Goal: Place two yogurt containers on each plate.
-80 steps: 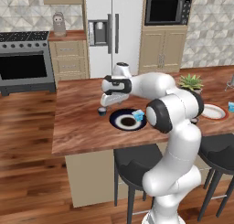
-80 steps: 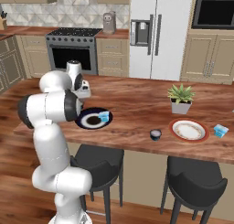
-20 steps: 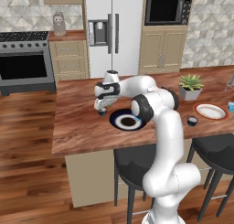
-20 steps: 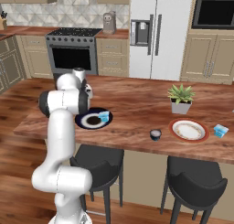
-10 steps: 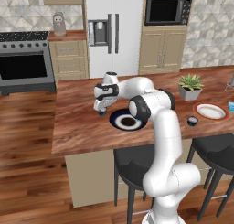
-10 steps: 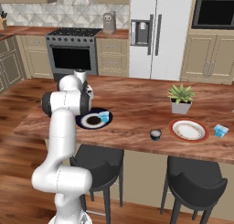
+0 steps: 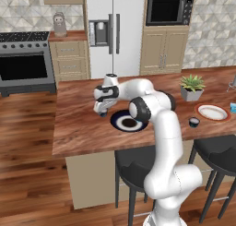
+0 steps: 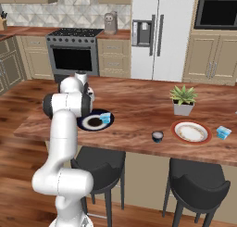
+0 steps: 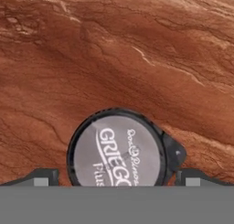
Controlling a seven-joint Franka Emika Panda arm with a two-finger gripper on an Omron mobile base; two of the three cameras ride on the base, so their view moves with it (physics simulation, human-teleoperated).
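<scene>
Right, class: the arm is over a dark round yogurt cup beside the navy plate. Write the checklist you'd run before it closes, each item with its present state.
1. Gripper open: ok.
2. Dark round yogurt cup between the fingertips: ok.
3. Cup upright, pale top facing the hand: ok.
4. Fingertips low enough on the cup's sides: cannot tell.
5. Navy plate has room, with only one light blue cup on it: ok.
6. Wooden counter around the cup free of obstacles: ok.

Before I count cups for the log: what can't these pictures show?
- Gripper, left base view: too small to read jaws or the cup under it.
- Dark cup, hand view: lower part cut off at the bottom edge.
- Blue cup, left base view: cut by the right edge.
- Navy plate, right base view: partly behind the arm.
</scene>
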